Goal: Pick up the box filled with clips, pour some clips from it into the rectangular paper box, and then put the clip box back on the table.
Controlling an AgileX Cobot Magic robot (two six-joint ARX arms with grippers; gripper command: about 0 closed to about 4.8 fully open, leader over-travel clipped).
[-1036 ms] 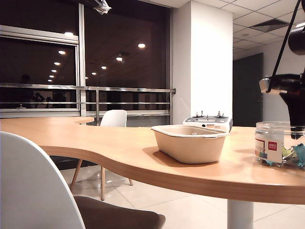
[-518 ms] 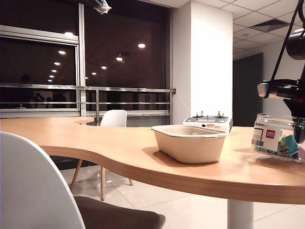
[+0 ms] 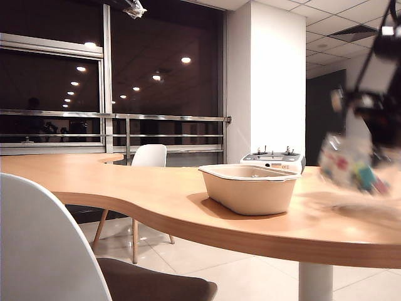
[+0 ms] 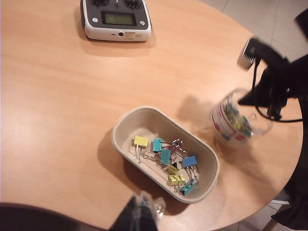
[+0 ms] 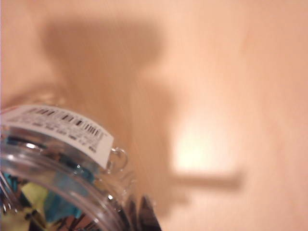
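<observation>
Exterior view shows the right gripper (image 3: 376, 135) at about 3 o'clock of the scene, blurred, with its fingers closed on the box filled with clips (image 3: 349, 164). This clear tub is lifted off the table (image 3: 156, 188) and is tilted, and it hangs just to the right of the rectangular paper box (image 3: 249, 187) without touching it. In the left wrist view the tub (image 4: 237, 122) is at the 3 o'clock side of the paper box (image 4: 122, 132), apart from its rim, and the right gripper (image 4: 269, 91) holds it from the far side. Some clips (image 4: 168, 161) already lie inside the paper box, in teal, yellow and blue colours. The left gripper (image 4: 144, 211) waits near the 6 o'clock edge of the paper box; its fingers look closed on nothing.

I judge the step in hand is to carry the tub to the paper box for pouring. To do it well, the mouth of the tub should come over the middle of the paper box before more tilt is given. The tilt should grow slowly, because the clips are hooked together by their wire handles and can fall in one lump. The grip must stay firm, since the smooth plastic wall may slip. A grey controller (image 4: 115, 19) at 12 o'clock stays well apart.
</observation>
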